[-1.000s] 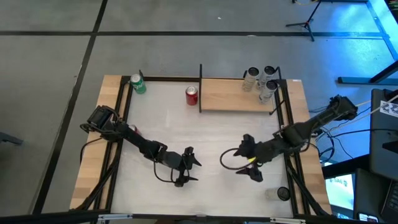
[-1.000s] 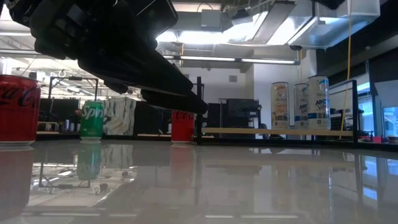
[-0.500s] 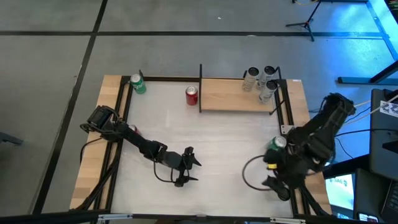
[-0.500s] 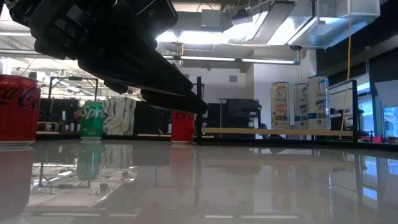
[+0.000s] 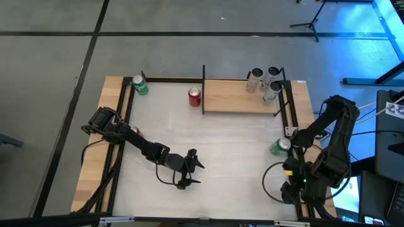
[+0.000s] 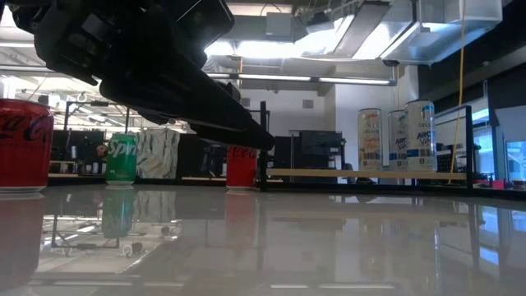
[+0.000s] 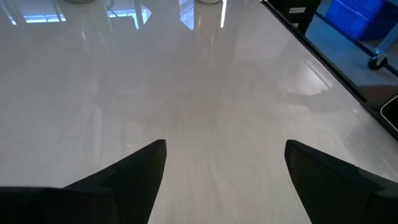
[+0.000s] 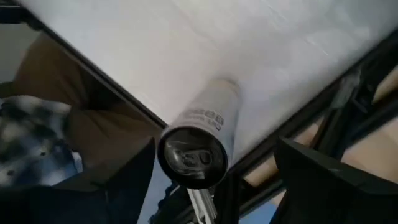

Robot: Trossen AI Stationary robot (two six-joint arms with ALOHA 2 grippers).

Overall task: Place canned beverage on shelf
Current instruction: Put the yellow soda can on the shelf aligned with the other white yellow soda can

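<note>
The shelf (image 5: 243, 101), a pale wooden board with black uprights, stands at the far right and bears three silver cans (image 5: 265, 82); it also shows in the low view (image 6: 362, 174). A red can (image 5: 194, 96) stands beside the shelf's left upright. A green can (image 5: 139, 85) stands at the far left. My right gripper (image 5: 289, 189) is open at the near right corner. It hovers over an upright silver can (image 8: 199, 146) that stands by the black rail; its fingers are either side of the can and apart from it. My left gripper (image 5: 189, 169) is open and empty over mid-table.
Another green can (image 5: 279, 146) stands by the right rail. A red can (image 6: 25, 144) stands near the left arm's base. A person in a plaid sleeve (image 8: 31, 124) shows beyond the table edge. The white tabletop (image 7: 199, 93) ahead of my left gripper is bare.
My right arm has drawn back from mid-table toward the near right corner and turned, so its gripper now points down over the silver can there. This uncovered the green can by the right rail.
</note>
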